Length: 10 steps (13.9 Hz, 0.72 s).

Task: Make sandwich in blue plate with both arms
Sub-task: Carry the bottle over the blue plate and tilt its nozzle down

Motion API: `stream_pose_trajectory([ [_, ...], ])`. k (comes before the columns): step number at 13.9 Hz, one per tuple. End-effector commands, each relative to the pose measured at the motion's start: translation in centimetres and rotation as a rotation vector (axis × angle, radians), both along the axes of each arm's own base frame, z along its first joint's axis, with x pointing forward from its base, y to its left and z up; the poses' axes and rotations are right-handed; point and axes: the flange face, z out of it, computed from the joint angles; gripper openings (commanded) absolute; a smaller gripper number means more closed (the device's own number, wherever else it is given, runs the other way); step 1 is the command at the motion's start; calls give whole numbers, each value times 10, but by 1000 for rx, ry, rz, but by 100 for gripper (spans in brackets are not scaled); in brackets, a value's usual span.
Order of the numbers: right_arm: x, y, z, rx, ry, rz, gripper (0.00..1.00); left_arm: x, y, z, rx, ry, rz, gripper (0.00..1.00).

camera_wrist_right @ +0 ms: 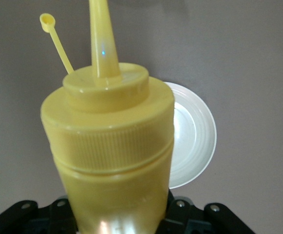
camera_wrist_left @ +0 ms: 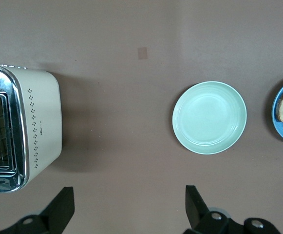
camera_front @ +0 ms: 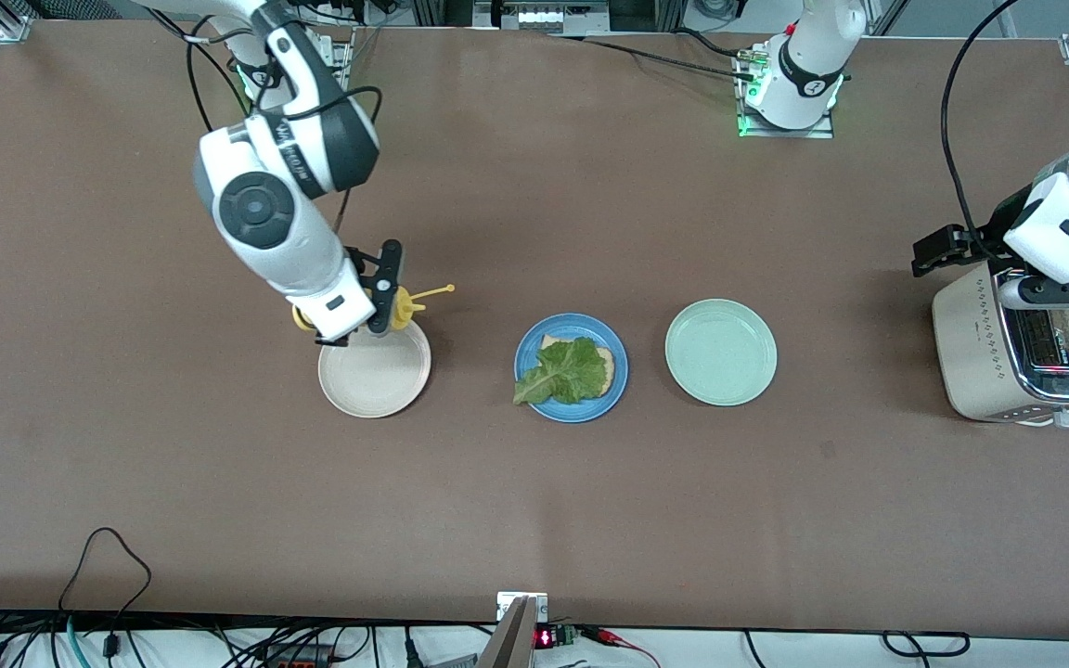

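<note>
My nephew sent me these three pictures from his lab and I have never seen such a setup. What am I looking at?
Two white robot arms work at a brown table. One picture looks down from a high camera facing them; the other two come from cameras on the wrists. The right gripper is shut on a yellow plastic squeeze bottle over a beige-white round plate. The left gripper hangs open over a cream toaster with bread in its slot. Between them lie a round blue plate, holding a bread slice under a ruffled green lettuce leaf, and a bare pale green plate.
</note>
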Motion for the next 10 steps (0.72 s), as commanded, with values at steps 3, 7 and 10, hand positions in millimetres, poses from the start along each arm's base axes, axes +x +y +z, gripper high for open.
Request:
stream_pose_trajectory([
  [3, -10, 47, -25, -75, -36, -34, 0, 2, 1, 2, -23, 0, -12, 100],
  [7, -15, 96, -55, -116, -60, -39, 0, 3, 1, 3, -23, -9, -11, 100],
  [10, -7, 119, -72, -141, -89, -46, 0, 4, -3, 4, -23, -18, -17, 100],
])
